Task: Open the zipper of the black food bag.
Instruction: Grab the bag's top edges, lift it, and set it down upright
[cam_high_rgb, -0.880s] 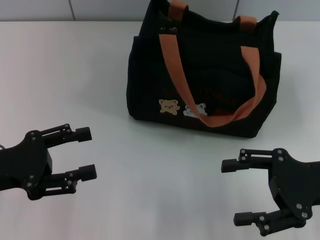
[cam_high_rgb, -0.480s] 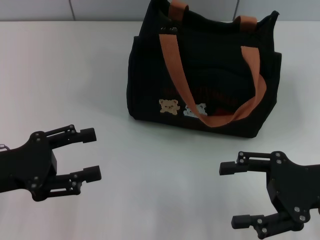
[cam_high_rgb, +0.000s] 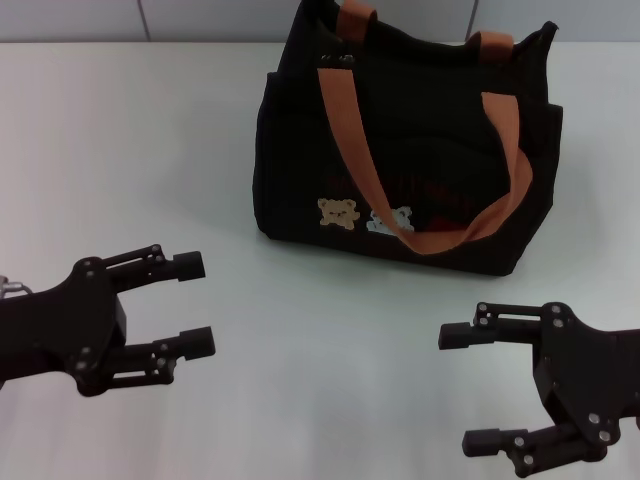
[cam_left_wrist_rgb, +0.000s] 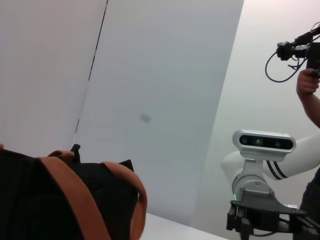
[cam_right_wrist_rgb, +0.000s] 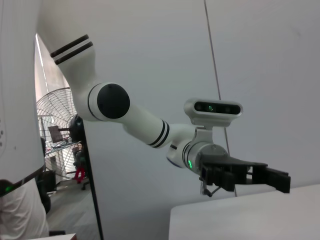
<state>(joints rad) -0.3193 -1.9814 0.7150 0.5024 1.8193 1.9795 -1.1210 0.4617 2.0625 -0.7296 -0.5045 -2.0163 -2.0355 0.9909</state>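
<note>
The black food bag (cam_high_rgb: 400, 140) stands upright at the back centre of the white table, its bear pictures (cam_high_rgb: 338, 212) facing me. One orange-brown strap (cam_high_rgb: 352, 150) hangs down over the front. The zipper on the top rim is not discernible in any view. My left gripper (cam_high_rgb: 196, 305) hovers open in front of the bag and to its left, empty. My right gripper (cam_high_rgb: 462, 388) is open near the front edge, below the bag's right half, also empty. The left wrist view shows the bag's top (cam_left_wrist_rgb: 30, 200) and straps (cam_left_wrist_rgb: 75, 195) from the side.
The white table (cam_high_rgb: 150, 130) stretches around the bag, with a wall behind it. In the left wrist view a person's hand (cam_left_wrist_rgb: 307, 85) holds a camera rig at the far side. The right wrist view shows my left arm (cam_right_wrist_rgb: 145, 122) over the table corner (cam_right_wrist_rgb: 250, 215).
My left gripper has moved forward and to the right, closer to the bag. The right gripper has shifted only slightly. The bag has not moved.
</note>
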